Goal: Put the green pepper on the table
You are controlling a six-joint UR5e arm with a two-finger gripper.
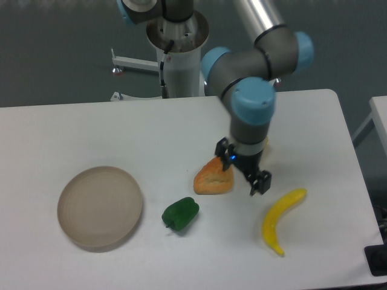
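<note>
Camera view: we saw our gripper [243, 170], jaws wide and empty, well right of the glossy dark green pepper [180, 214] lying on the white table [72, 133].

Beige plate [100, 207] at left; orange wedge [213, 178] mid-table; banana [280, 219] at right.

Silver-grey arm [254, 60], light-blue joint caps, small black claw [243, 168]
</note>
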